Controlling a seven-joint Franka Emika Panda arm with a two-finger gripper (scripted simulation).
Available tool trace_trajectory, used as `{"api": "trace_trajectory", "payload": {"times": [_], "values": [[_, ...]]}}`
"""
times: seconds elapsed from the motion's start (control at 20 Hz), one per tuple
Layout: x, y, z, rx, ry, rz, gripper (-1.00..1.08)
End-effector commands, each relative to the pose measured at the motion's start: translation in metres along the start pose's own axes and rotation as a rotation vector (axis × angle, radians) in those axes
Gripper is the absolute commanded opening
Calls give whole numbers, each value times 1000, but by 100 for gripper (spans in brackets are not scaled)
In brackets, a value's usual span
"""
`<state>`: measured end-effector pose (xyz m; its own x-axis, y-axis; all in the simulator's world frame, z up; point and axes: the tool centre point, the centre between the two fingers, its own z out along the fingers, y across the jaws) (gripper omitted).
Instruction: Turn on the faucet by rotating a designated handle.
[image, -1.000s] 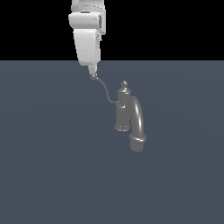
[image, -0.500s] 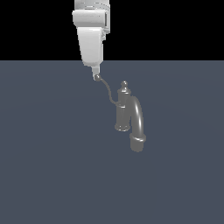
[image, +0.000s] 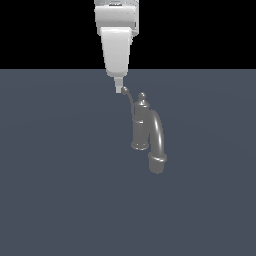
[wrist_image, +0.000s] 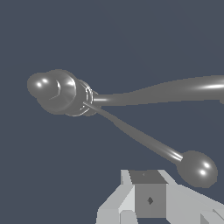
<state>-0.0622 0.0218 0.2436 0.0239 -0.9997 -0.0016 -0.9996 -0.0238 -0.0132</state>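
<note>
The faucet (image: 140, 127) stands upright, a grey ribbed column with a knob finial and a thick arched spout (image: 158, 137) ending in a collared mouth. The thin curved handle (image: 130, 98) rises from the column toward the exterior view's left and ends in a small ball tip (image: 125, 91). My white gripper (image: 119, 90) hangs from above, fingers together, with its tip touching the ball from the exterior view's left. In the wrist view the handle (wrist_image: 135, 133) runs from the column (wrist_image: 61, 92) to the ball (wrist_image: 197, 169), right beside my fingertips (wrist_image: 148, 179).
The faucet stands on a flat dark blue-grey surface (image: 60, 190). A black background lies above it, behind my arm. Nothing else shows.
My gripper has moved toward the exterior view's right and slightly down. The handle's ball tip has swung with it, closer to the column. The faucet body has not moved.
</note>
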Motion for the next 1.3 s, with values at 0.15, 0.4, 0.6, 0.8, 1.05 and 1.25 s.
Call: {"api": "trace_trajectory", "payload": {"times": [0.15,0.4,0.6,0.8,1.05,1.25], "values": [[16,20,1,-12,1,2,-100],[26,31,1,-13,2,0,-100],[37,27,0,-8,1,-9,-100],[62,27,0,-9,1,-7,-100],[93,27,1,-11,2,-3,-100],[117,28,1,-13,2,-1,-100]]}}
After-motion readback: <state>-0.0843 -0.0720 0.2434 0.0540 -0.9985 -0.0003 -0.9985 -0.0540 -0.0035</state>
